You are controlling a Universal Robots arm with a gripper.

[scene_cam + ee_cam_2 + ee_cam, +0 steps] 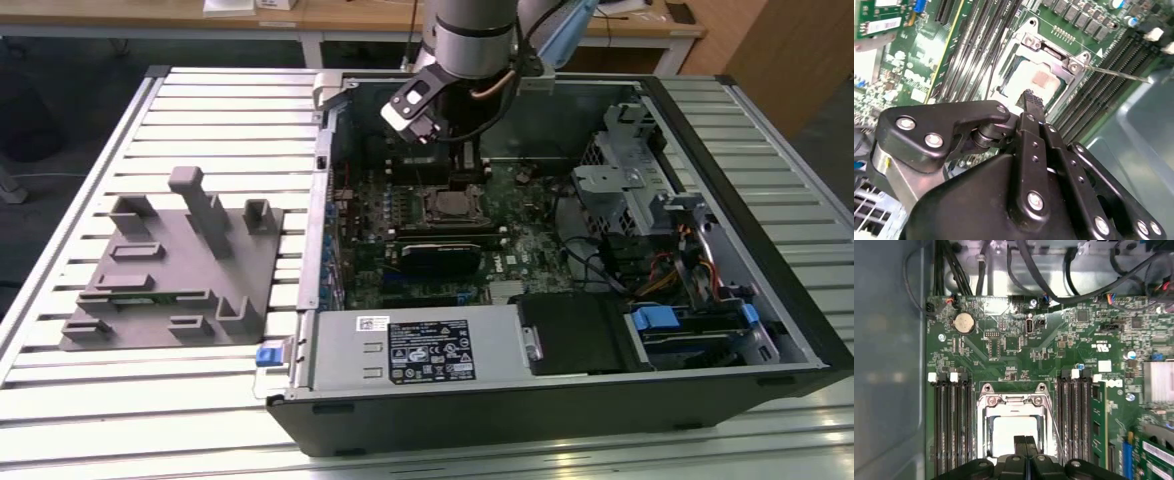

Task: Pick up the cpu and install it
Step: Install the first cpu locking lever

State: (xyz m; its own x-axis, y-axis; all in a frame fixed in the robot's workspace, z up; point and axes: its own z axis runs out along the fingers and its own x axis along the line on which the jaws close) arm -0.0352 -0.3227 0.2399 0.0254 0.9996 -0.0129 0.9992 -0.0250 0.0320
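Note:
The cpu (pixel 1004 435) (pixel 1038 80) lies flat inside the motherboard's metal-framed socket (pixel 1013 401) (pixel 447 206), its pale silvery face up. The socket's frame stands open around it, and a thin wire lever (pixel 1119 74) sticks out to one side. My gripper (pixel 1025 441) (pixel 1029 97) hovers just above the chip's face, its two black fingers pressed together with nothing between them. In the exterior view the gripper (pixel 465 172) hangs inside the open computer case (pixel 561 410), right over the socket.
Black memory slots (pixel 951 425) flank the socket, and a narrow green memory strip (pixel 1099 420) stands in one. Cables (pixel 1054 275) cross the case wall. A power supply (pixel 414 345) and drive cage (pixel 641 190) fill the case. A grey fixture (pixel 167 265) sits on the slatted table (pixel 120 400).

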